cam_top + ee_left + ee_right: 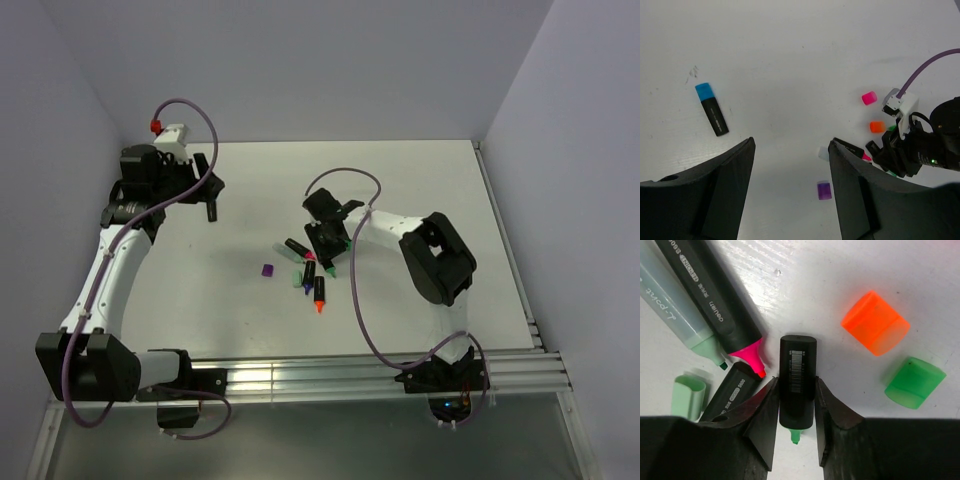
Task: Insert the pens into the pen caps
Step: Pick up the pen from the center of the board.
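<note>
Five loose caps, each lying apart from every pen. Orange cap (875, 322) and green cap (915, 382): just right of the green-tipped pen (797, 372) in the right wrist view. Mint cap (690, 397): lower left of that pen. Pink cap (869, 98): near it. Purple cap (267, 270): farther left of it on the table (420, 180). All blocky, translucent plastic with rounded corners.

Sixth cap, blue, seated on a black barrel: capped blue pen (712, 110), well apart from the green-tipped pen, on the left arm's side.

Right gripper (796, 412): pinching the green-tipped pen across its matte black barrel, barcode label facing up, green tip pointing back toward the wrist. Lifted or resting on the table: cannot tell.

Left gripper (791, 150): fingers spread, holding nothing, well apart from the green-tipped pen.

Crowding the green-tipped pen on its left: pink-tipped pen (705, 287), black and printed, tip just beside the left finger; pale frosted mint-tipped pen (670, 305) alongside; another black barrel (732, 387) close against that finger. Orange-tipped pen (319, 295): nearer the arm bases than the green-tipped pen.
</note>
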Controlling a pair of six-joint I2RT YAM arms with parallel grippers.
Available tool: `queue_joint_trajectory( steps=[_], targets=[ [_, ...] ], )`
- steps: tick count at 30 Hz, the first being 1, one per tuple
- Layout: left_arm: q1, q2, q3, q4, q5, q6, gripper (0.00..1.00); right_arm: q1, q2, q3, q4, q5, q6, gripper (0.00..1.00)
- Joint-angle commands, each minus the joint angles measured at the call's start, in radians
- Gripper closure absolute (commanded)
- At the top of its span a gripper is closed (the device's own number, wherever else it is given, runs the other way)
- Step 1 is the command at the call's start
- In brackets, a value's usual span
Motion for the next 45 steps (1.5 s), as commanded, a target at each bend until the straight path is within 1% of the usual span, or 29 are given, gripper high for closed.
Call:
queue_joint_trajectory(
  steps=[1,2,3,4,5,6,7,9,10,11,12,14,15,16,17,18,19,20,21,22,24,25,27,29,32,36,38,39,45],
  targets=[
    [0.001,-0.06,-0.037,0.081,0.067,0.06,0.33,0.006,0.021,0.015,-0.009,0.007,0.016,0.66],
    [0.001,-0.067,-0.045,0.104,0.112,0.078,0.33,0.004,0.015,0.014,-0.009,0.006,0.013,0.71],
    [0.001,-0.074,-0.057,0.11,0.144,0.13,0.34,0.003,0.005,0.014,-0.009,0.003,0.012,0.79],
    [0.001,-0.086,-0.063,0.118,0.173,0.158,0.36,-0.003,-0.02,0.015,-0.015,-0.015,0.006,0.84],
    [0.001,-0.097,-0.072,0.139,0.201,0.222,0.36,-0.01,-0.034,0.017,-0.021,-0.02,0.004,0.89],
    [0.001,-0.109,-0.095,0.152,0.26,0.32,0.37,-0.016,-0.051,0.022,-0.029,-0.032,0.001,0.97],
    [0.001,-0.135,-0.108,0.164,0.287,0.376,0.37,-0.02,-0.082,0.031,-0.038,-0.039,-0.005,1.0],
    [0.0,-0.156,-0.115,0.137,0.392,0.52,0.38,-0.045,-0.123,0.04,-0.064,-0.074,-0.011,1.0],
    [-0.005,-0.167,-0.115,0.111,0.419,0.709,0.41,-0.054,-0.143,0.045,-0.069,-0.081,-0.022,1.0],
    [-0.024,-0.167,-0.114,0.074,0.426,0.809,0.41,-0.072,-0.184,0.048,-0.077,-0.123,-0.03,1.0],
    [-0.04,-0.17,-0.112,0.021,0.434,0.999,0.42,-0.08,-0.203,0.048,-0.08,-0.138,-0.04,1.0],
    [-0.09,-0.173,-0.129,-0.014,0.425,1.169,0.39,-0.092,-0.261,0.049,-0.086,-0.161,-0.048,1.0],
    [-0.115,-0.186,-0.17,-0.008,0.413,1.332,0.37,-0.1,-0.28,0.051,-0.087,-0.21,-0.05,1.0],
    [-0.142,-0.198,-0.204,0.017,0.381,1.405,0.37,-0.103,-0.295,0.054,-0.089,-0.227,-0.041,1.0],
    [-0.203,-0.212,-0.289,0.046,0.37,1.481,0.37,-0.105,-0.307,0.055,-0.09,-0.247,-0.036,1.0],
    [-0.234,-0.241,-0.334,0.087,0.365,1.636,0.38,-0.105,-0.327,0.058,-0.092,-0.278,-0.033,1.0],
    [-0.285,-0.253,-0.376,0.141,0.374,1.71,0.39,-0.105,-0.335,0.063,-0.098,-0.289,-0.018,1.0],
    [-0.305,-0.261,-0.437,0.165,0.386,1.778,0.4,-0.106,-0.34,0.066,-0.101,-0.298,-0.01,1.0],
    [-0.324,-0.265,-0.454,0.179,0.402,1.877,0.4,-0.105,-0.341,0.077,-0.109,-0.319,-0.001,1.0],
    [-0.342,-0.262,-0.46,0.172,0.434,1.911,0.4,-0.106,-0.343,0.08,-0.121,-0.327,0.024,1.0],
    [-0.402,-0.241,-0.45,0.147,0.443,1.994,0.41,-0.105,-0.346,0.083,-0.126,-0.336,0.051,1.0],
    [-0.446,-0.233,-0.447,0.123,0.439,2.023,0.41,-0.105,-0.351,0.081,-0.126,-0.361,0.073,1.0],
    [-0.486,-0.206,-0.451,0.112,0.42,2.115,0.41,-0.102,-0.351,0.083,-0.124,-0.371,0.09,1.0],
    [-0.541,-0.186,-0.464,0.13,0.384,2.154,0.41,-0.096,-0.348,0.084,-0.126,-0.381,0.101,1.0],
    [-0.594,-0.143,-0.471,0.156,0.336,2.162,0.39,-0.086,-0.325,0.077,-0.123,-0.417,0.119,1.0],
    [-0.626,-0.108,-0.546,0.354,0.284,2.143,0.4,-0.086,-0.279,0.078,-0.124,-0.486,0.156,1.0],
    [-0.63,-0.095,-0.542,0.362,0.276,2.143,0.4,-0.086,-0.265,0.078,-0.124,-0.512,0.167,1.0],
    [-0.634,-0.088,-0.537,0.371,0.272,2.116,0.4,-0.086,-0.256,0.077,-0.124,-0.523,0.171,1.0],
    [-0.649,-0.052,-0.505,0.374,0.252,2.09,0.41,-0.079,-0.242,0.083,-0.124,-0.536,0.179,1.0]
  ],
)
